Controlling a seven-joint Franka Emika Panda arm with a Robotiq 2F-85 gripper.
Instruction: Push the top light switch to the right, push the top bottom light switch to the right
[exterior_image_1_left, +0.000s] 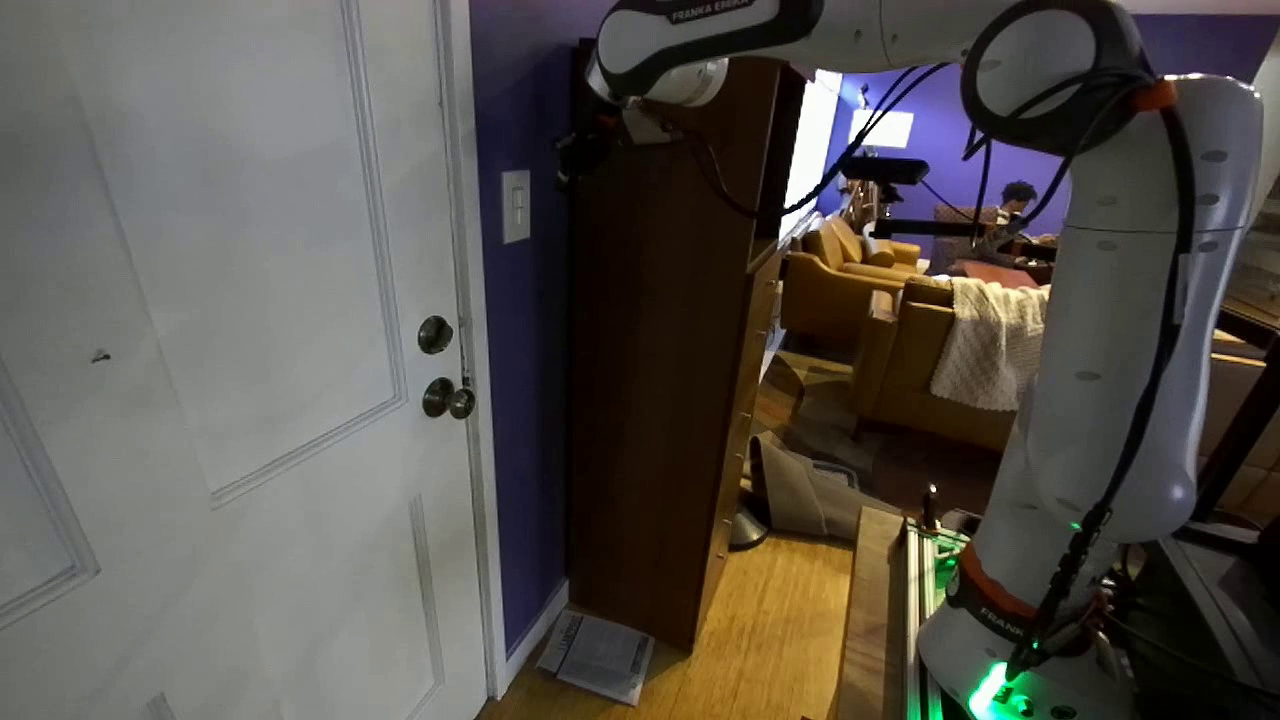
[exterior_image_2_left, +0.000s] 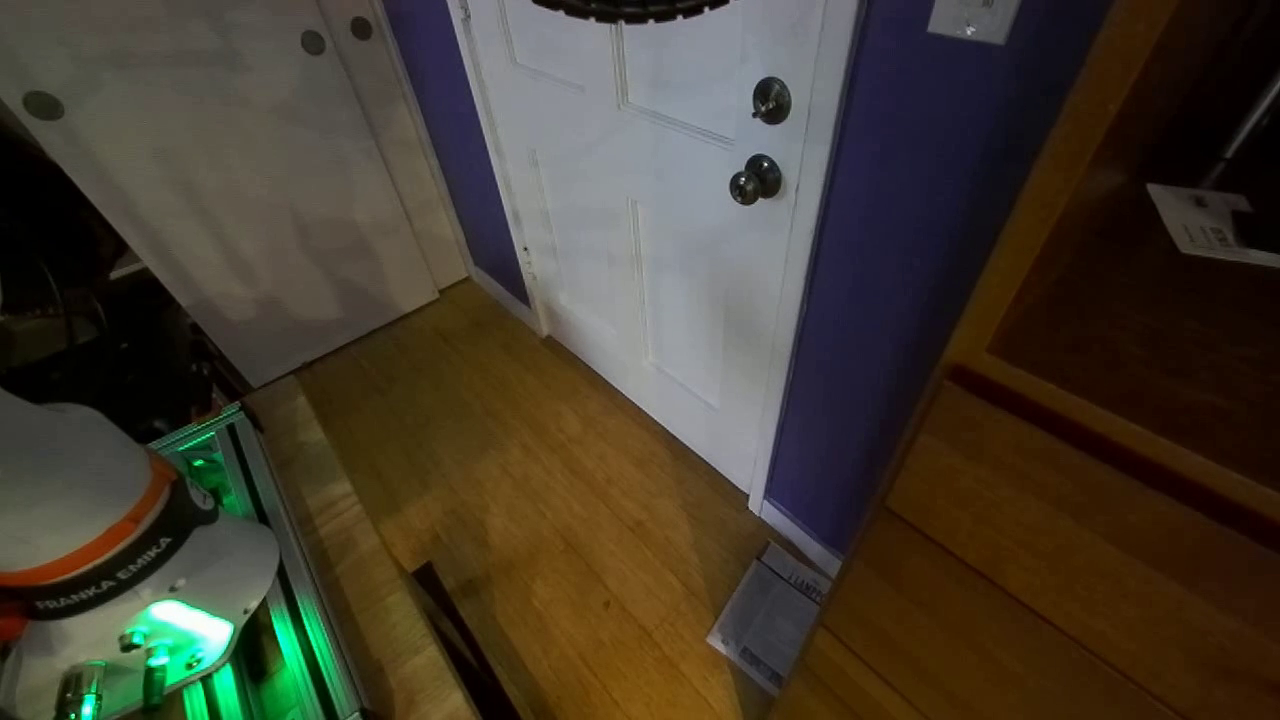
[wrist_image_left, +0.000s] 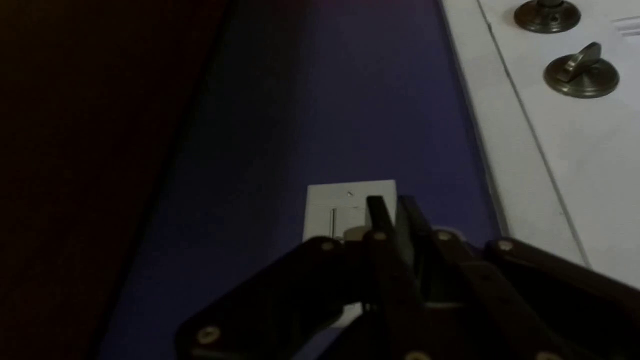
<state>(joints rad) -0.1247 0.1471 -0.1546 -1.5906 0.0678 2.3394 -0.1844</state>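
The white switch plate is upright on the purple wall right of the door in an exterior view. In an exterior view its lower part shows at the top edge. In the wrist view, which looks upside down, the plate shows a narrow slot and a screw. The top and bottom switches cannot be told apart; much of the plate is behind the gripper. My gripper has a narrow gap between its fingertips, with nothing held. The fingers overlap the plate's right side there; contact cannot be told. The dark gripper is right of the plate.
A tall brown cabinet stands close beside the gripper. The white door has a knob and deadbolt. A newspaper lies on the floor. A person sits far behind.
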